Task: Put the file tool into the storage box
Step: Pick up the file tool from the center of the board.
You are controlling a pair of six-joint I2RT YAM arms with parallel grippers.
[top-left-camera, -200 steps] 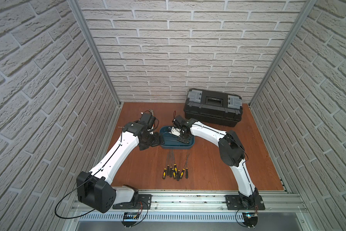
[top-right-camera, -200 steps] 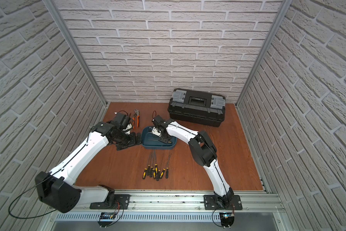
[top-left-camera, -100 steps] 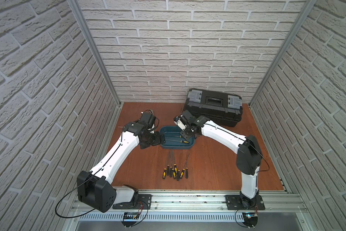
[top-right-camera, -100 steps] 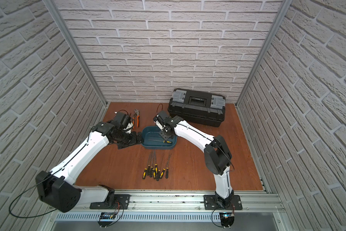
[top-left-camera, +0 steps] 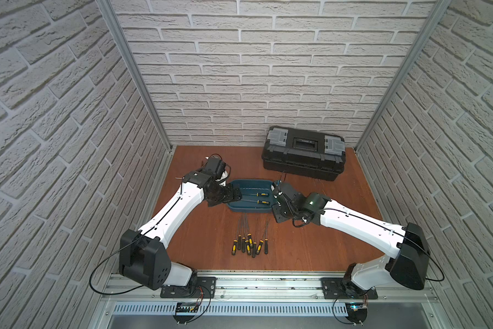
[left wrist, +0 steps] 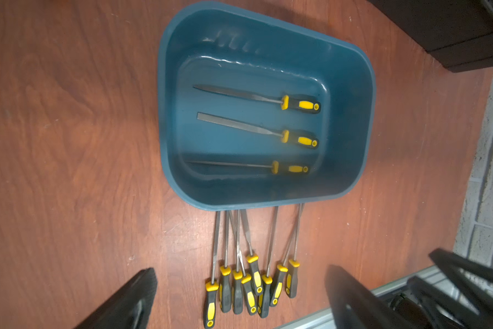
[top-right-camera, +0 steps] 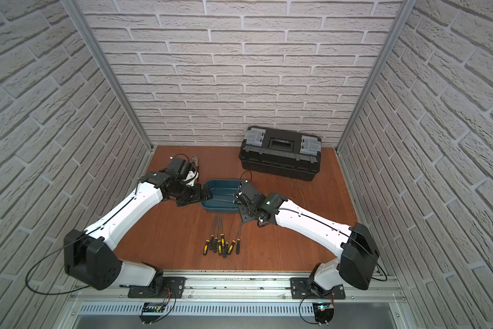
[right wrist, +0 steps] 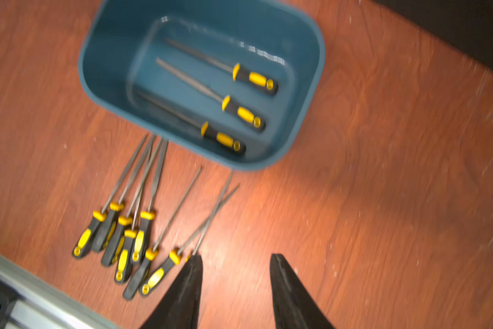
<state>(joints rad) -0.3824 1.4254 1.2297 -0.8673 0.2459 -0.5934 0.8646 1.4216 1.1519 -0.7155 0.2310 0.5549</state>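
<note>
I'm reading right claw (right wrist: 236, 256) spread, empty | left claw (left wrist: 239, 269) spread, empty | loose files (top-left-camera: 249, 242) lying lower-centre in a top view, just below box (top-left-camera: 251, 211), tips pointing up | right claw sitting nearer.

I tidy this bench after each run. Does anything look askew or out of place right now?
Only the loose files on the table: they are bunched together, several blades crossing, tips ending at the blue box. The three files inside it lie roughly parallel. Nothing looks spilled or damaged.
</note>
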